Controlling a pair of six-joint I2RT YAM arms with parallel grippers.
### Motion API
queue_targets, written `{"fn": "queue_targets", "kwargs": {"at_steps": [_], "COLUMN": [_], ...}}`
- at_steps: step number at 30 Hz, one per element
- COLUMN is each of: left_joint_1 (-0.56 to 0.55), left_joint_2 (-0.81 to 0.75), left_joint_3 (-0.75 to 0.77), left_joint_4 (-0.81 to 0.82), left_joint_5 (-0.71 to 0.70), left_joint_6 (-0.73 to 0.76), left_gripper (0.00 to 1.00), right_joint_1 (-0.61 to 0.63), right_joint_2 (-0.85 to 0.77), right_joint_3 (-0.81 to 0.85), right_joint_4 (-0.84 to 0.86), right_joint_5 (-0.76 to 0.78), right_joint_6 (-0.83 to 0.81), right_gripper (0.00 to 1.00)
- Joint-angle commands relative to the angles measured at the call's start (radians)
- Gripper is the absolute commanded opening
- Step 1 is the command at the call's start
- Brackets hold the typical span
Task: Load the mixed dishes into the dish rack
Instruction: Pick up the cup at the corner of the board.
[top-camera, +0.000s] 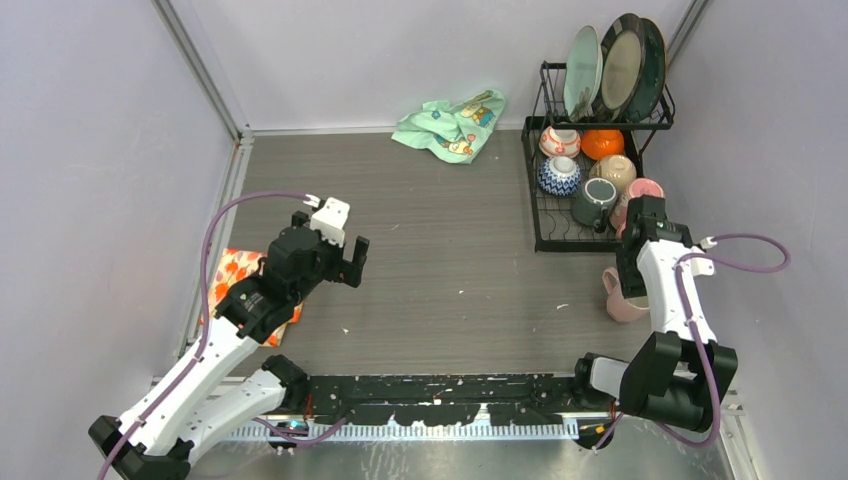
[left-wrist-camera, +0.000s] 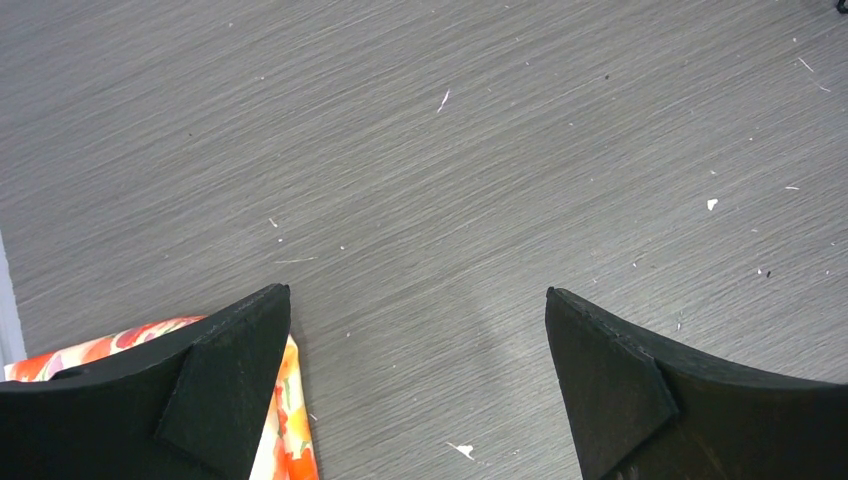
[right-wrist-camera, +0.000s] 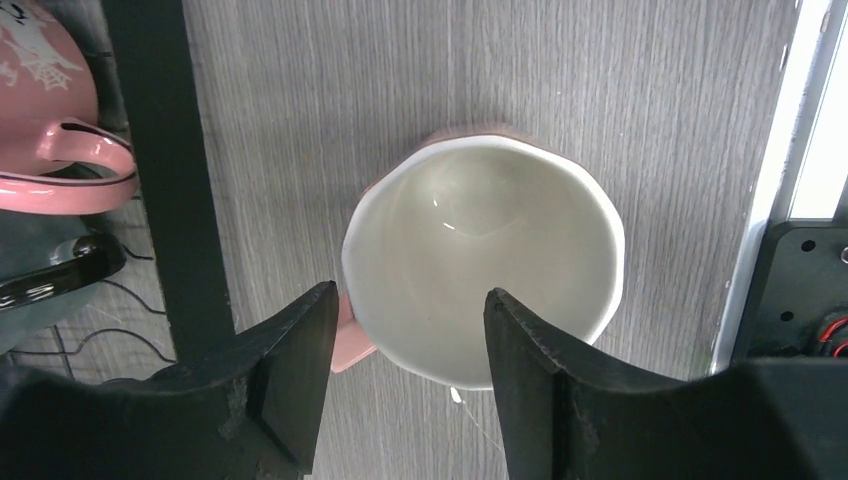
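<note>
- The only dish seen off the rack is a pink cup (right-wrist-camera: 480, 250). It stands upright, mouth up, on the worktop (right-wrist-camera: 450, 70), just outside the near edge of the dish rack (top-camera: 585, 246) and close to the right wall.
- The right jaws hang straight over it, parted about halfway and clamping nothing. From the right wrist, one finger lies outside the cup's wall next to the handle (right-wrist-camera: 350, 352), and the other lies over the pale inside. The near rim therefore sits between them, though contact with it cannot be told.
- The cup is round and has no long axis. Its handle gives the only direction, sticking out on the side that faces the rack.
- The coming move probably needs a plain descent and a pinch on that wall. A carry away from the arm bases would follow, into the lower basket where a second pink cup (top-camera: 643, 190), a dark green cup (top-camera: 595, 200) and bowls sit.
- The left jaws are spread wide and empty over bare worktop beside the orange floral cloth (left-wrist-camera: 285, 440). They are well apart from the cup, so the right arm is far nearer.
- No brand or writing can be read. The racked pink cup bears a white line drawing, and the mint-green cloth (top-camera: 450, 122) bears cartoon figures.
</note>
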Motion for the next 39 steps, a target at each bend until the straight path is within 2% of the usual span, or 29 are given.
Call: {"fn": "queue_targets", "kwargs": {"at_steps": [1, 4, 6, 13, 17, 24, 30, 39], "left_joint_1": [-0.005, -0.005, -0.006, -0.013, -0.013, -0.013, -0.015, -0.015], "left_joint_2": [-0.018, -0.022, -0.025, -0.009, -0.012, -0.01, -0.009, -0.009], "left_joint_3": [0.0, -0.002, -0.005, 0.0, -0.003, -0.004, -0.003, -0.002], "left_joint_4": [0.039, 0.035, 0.04, 0.032, 0.037, 0.038, 0.037, 0.038], "left_joint_5": [0.015, 0.017, 0.017, 0.041, 0.041, 0.041, 0.058, 0.064], "left_joint_6": [-0.001, 0.001, 0.001, 0.004, 0.004, 0.004, 0.006, -0.001], "left_gripper": [1.0, 1.0, 1.0, 1.0, 1.0, 1.0, 1.0, 1.0], "right_joint_1": [-0.005, -0.005, -0.005, -0.005, -0.005, -0.005, -0.005, 0.001], "right_joint_2": [0.007, 0.026, 0.035, -0.028, -0.053, -0.126, -0.193, -0.337], "right_joint_3": [-0.034, -0.044, -0.042, -0.058, -0.035, -0.046, -0.027, -0.067], "right_joint_4": [0.035, 0.033, 0.031, 0.066, 0.047, 0.051, 0.058, 0.075], "right_joint_5": [0.058, 0.052, 0.046, 0.039, 0.02, -0.068, -0.083, -0.3], "right_joint_6": [0.01, 0.003, -0.013, -0.087, -0.126, -0.199, -0.271, -0.325], "right_gripper": [0.59, 0.55, 0.48, 0.22, 0.01, 0.01, 0.01, 0.01]}}
